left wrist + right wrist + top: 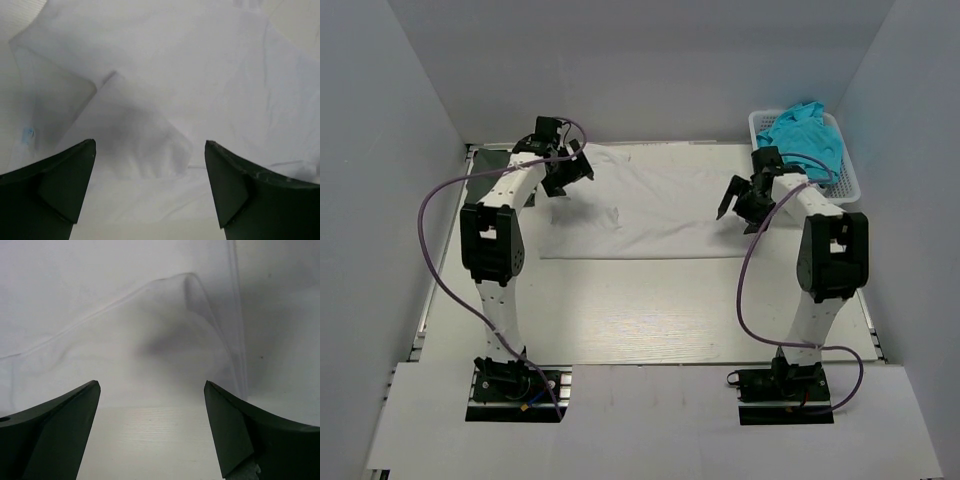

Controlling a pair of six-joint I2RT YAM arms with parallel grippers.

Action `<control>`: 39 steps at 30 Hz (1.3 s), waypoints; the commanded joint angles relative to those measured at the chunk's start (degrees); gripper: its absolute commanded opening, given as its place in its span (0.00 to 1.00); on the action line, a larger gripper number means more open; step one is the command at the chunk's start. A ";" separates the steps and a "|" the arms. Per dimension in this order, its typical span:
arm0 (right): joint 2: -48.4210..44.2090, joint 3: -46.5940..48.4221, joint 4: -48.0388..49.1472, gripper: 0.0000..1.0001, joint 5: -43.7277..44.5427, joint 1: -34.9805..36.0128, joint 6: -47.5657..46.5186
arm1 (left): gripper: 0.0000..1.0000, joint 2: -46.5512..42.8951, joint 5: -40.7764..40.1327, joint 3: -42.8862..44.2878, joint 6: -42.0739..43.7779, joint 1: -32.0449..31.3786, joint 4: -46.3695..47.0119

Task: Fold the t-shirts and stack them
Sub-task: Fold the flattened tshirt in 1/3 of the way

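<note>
The white t-shirt [640, 200] lies spread flat across the far middle of the table. My left gripper [575, 172] is open and empty, hovering over the shirt's left end. In the left wrist view [150, 145] its jaws stand wide apart above a folded-in flap of white cloth [135, 130], with a small blue label [27, 133] to the left. My right gripper [732, 208] is open and empty over the shirt's right end. In the right wrist view [150, 385] its jaws straddle the shirt's edge [150, 355]. A dark olive cloth [488, 160] shows at the far left, mostly hidden by the left arm.
A white basket [850, 185] at the far right corner holds a teal cloth [805, 135]. Grey walls close in the table on the left, back and right. Bare table [650, 310] lies in front of the shirt. Purple cables loop beside both arms.
</note>
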 commanded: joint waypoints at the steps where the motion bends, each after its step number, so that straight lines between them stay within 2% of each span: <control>1: -8.05 -5.83 4.54 0.90 -6.24 0.68 -1.22 | 1.00 -8.37 -0.29 -6.27 2.43 -1.20 1.64; 6: -10.44 -13.60 12.62 0.90 -12.04 1.04 -1.39 | 1.00 -14.63 7.16 -20.80 0.41 -1.20 12.09; 9: -7.98 -14.48 14.29 0.90 -12.76 1.56 -1.39 | 1.00 -15.77 6.13 -27.40 -0.91 -1.20 15.00; 11: -7.27 -16.14 16.23 0.90 -11.53 1.91 -1.48 | 1.00 -15.78 5.59 -32.32 -2.66 -1.20 18.34; 13: -6.57 -17.03 16.68 0.90 -6.62 2.00 -1.66 | 1.00 -15.78 5.59 -35.92 -3.29 -1.20 20.10; 15: -6.65 -19.22 16.59 0.90 -4.76 2.00 -2.10 | 1.00 -15.25 5.59 -37.51 -3.81 -1.20 20.64; 19: -10.25 -26.24 16.50 0.90 0.24 2.62 -2.27 | 1.00 -15.87 4.54 -43.04 -5.13 -1.20 16.96; 24: -19.47 -38.17 15.80 0.90 0.25 3.41 -0.26 | 1.00 -22.53 3.92 -52.53 -7.32 -1.73 8.52; 27: -25.19 -44.59 13.69 0.90 -1.76 4.90 1.67 | 1.00 -30.87 5.76 -63.14 -8.55 -1.73 2.99; 30: -31.77 -49.00 11.06 0.90 -2.91 7.18 2.47 | 1.00 -41.59 7.44 -68.53 -9.09 -1.73 -3.50; 34: -39.33 -47.90 7.19 0.90 -4.05 8.24 1.69 | 1.00 -52.68 4.54 -66.36 -10.23 -1.73 -7.40; 37: -41.36 -45.25 6.39 0.90 -6.15 8.68 0.81 | 1.00 -53.57 3.13 -58.90 -8.57 -1.73 -6.53; 39: -41.37 -40.25 7.44 0.90 -6.25 8.59 0.45 | 1.00 -51.03 0.33 -52.13 -7.95 -1.73 -6.00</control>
